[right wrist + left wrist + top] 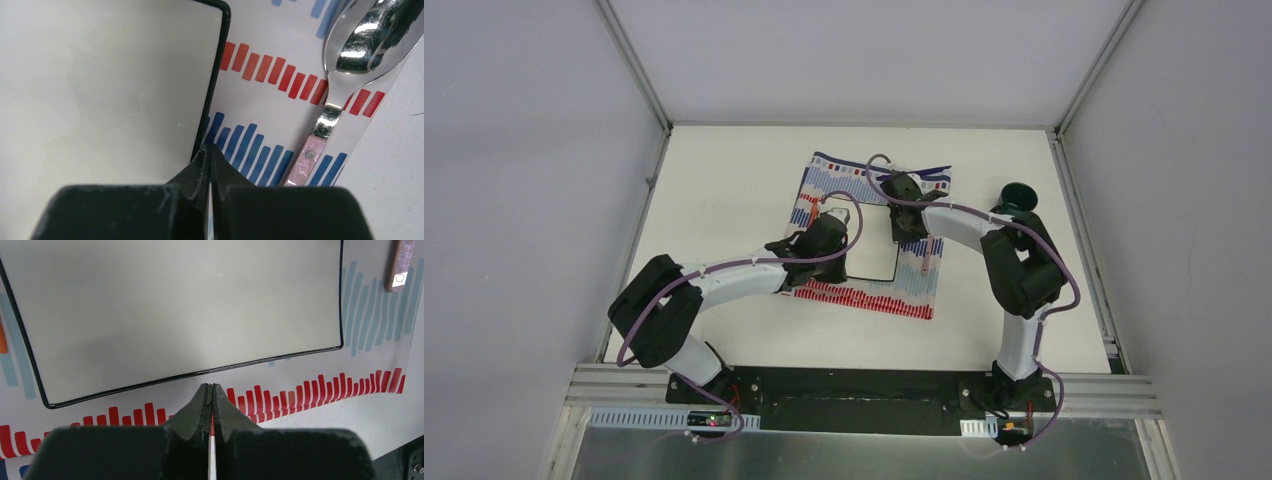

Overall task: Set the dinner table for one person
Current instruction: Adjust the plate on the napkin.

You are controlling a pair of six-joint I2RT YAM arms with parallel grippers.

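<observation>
Across the middle of the white dinner table point(724, 180) a striped cloth point(904, 297) is spread, and a black-rimmed white plate point(874, 250) is laid on it. Both grippers are seen fully closed and empty: the left gripper point(210, 386) over the cloth's red stripes beside the plate's rim, the right gripper point(210, 146) at the rim, near a spoon point(357, 45).

The table point(724, 170) is matt white, edged by brushed grey metal rails point(1084, 390). The plate point(175, 305) looks matt white with a glossy black rim. The spoon point(331, 117) has a mirror-polished metal bowl and a pearly pink handle, perhaps plastic. The striped mat point(300, 395) looks smooth.
</observation>
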